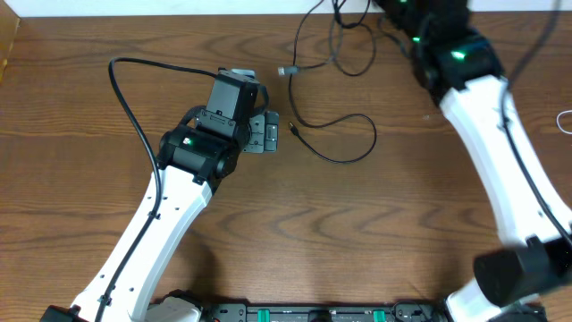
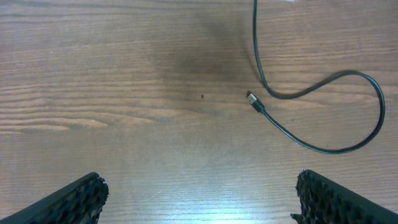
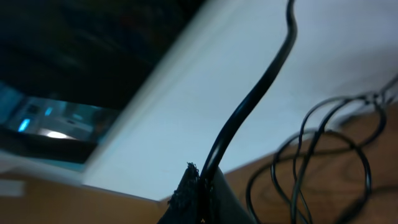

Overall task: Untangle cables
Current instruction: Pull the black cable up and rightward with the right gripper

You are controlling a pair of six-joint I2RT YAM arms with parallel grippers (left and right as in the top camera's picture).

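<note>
A thin black cable [image 1: 362, 125] lies in a loop on the wooden table, its small plug [image 1: 293, 128] just right of my left gripper [image 1: 265, 134]. The left gripper is open and empty; in the left wrist view its fingers [image 2: 199, 199] frame bare wood, with the plug [image 2: 252, 98] and the cable's loop [image 2: 379, 109] ahead. A grey plug [image 1: 284, 70] ends another cable that runs into tangled black loops [image 1: 350, 49] at the far edge. My right gripper [image 3: 202, 193] is shut on a black cable [image 3: 261, 87], lifted, with more loops [image 3: 323, 155] behind it.
A white wall or board [image 3: 205, 106] stands along the table's far edge. A bit of white cord [image 1: 565, 121] shows at the right edge. The left arm's own thick black cable [image 1: 130, 98] arcs over the table's left side.
</note>
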